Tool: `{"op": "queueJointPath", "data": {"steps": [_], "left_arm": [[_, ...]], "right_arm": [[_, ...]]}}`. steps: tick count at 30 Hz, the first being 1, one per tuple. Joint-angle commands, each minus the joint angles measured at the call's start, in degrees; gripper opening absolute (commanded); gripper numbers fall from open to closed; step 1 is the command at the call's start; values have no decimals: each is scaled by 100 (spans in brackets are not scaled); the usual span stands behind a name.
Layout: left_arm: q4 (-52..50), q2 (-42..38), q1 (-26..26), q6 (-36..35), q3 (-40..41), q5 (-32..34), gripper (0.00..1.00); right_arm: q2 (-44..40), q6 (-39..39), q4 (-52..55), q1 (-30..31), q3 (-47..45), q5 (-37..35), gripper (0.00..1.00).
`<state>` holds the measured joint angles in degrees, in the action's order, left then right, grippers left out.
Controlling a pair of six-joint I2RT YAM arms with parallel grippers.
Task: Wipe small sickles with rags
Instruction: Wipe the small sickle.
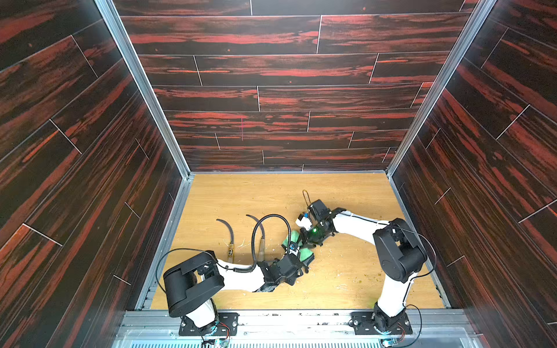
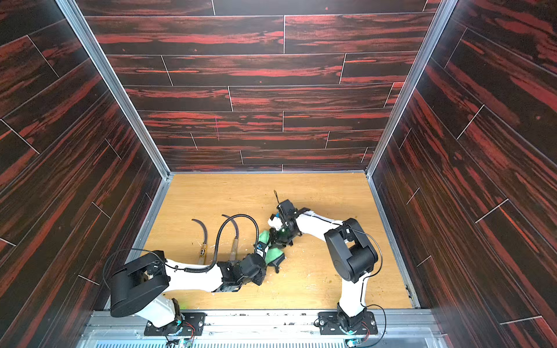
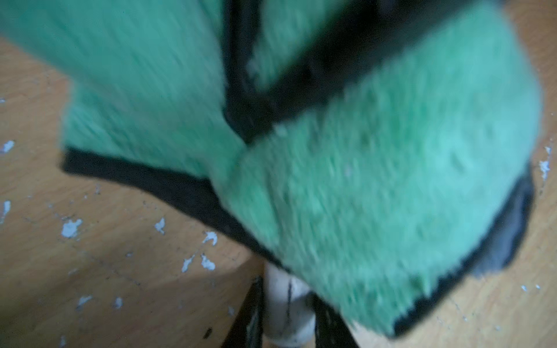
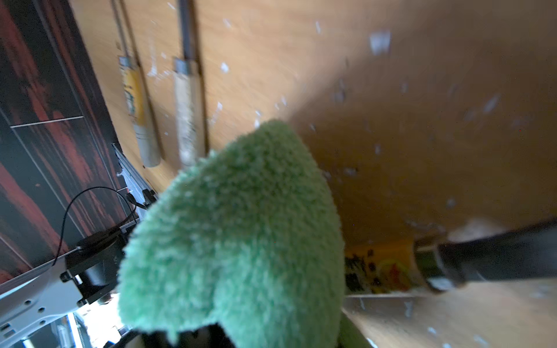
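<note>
- My left pincer (image 3: 288,319) is clamped on the pale butt of the held sickle (image 3: 284,289), which seems to be up off the table (image 1: 346,271).
- My right pincer (image 1: 303,238) is pinched shut on the rag (image 3: 361,195). The rag is draped over that sickle just beyond my left fingertips.
- The sickle's long axis runs away from my left pincer, through the rag and out its far side. In the right wrist view the yellow label band (image 4: 379,268) comes first, then the ferrule (image 4: 429,265), then a bare dark length I take for the blade (image 4: 497,256).
- So the rag sits over the handle end. I judge the wipe must travel along that axis, away from my left pincer, and my right arm is placed to do it.
- The other sickles (image 1: 231,241) (image 1: 261,248) lie side by side on the table by my left arm, apart from the rag.
</note>
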<state>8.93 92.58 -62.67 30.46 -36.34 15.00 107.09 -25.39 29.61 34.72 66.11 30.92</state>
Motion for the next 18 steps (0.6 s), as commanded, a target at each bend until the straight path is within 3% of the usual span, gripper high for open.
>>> {"op": "queueJointPath", "data": {"steps": [1,10,18], "left_arm": [[156,51,-17,56,-14,273,0],[350,-19,-17,192,88,210,0],[433,-211,-18,340,328,204,0]], "right_arm": [[268,-333,-180,148,-168,62,0],[813,-393,67,193,-60,-978,0],[916,-414,344,-159,42,-2169,0]]}}
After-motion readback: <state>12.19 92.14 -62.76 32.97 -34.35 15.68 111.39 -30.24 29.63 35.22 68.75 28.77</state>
